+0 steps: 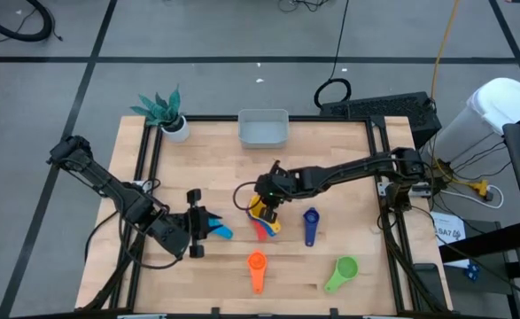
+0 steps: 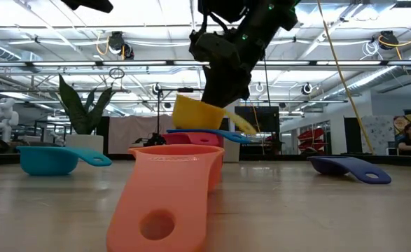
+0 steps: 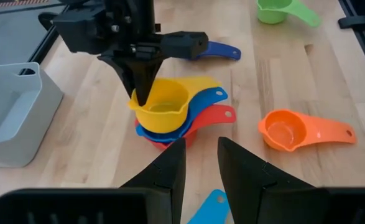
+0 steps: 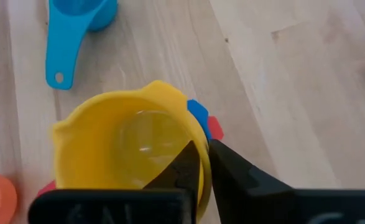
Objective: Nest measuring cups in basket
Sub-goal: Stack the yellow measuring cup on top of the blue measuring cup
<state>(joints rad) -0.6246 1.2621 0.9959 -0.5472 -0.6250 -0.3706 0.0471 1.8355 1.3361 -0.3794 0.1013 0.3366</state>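
From above, my right gripper (image 1: pixel 261 206) covers most of the stack at table centre. Its wrist view shows the fingers pinched on the yellow cup's (image 4: pixel 129 146) rim, one inside and one outside; that cup sits in the blue cup (image 3: pixel 191 115) over the red cup (image 3: pixel 216 118). The basket (image 1: pixel 263 129) stands at 12 o'clock. My left gripper (image 1: pixel 208 226), at 8 o'clock, is slightly parted and holds nothing. A white label (image 1: pixel 448 230) off the table's right edge is partly readable.

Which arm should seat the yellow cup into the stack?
Right. Its end effector already pinches the yellow cup's rim directly over the blue and red cups. The left end effector waits beside the light blue cup.
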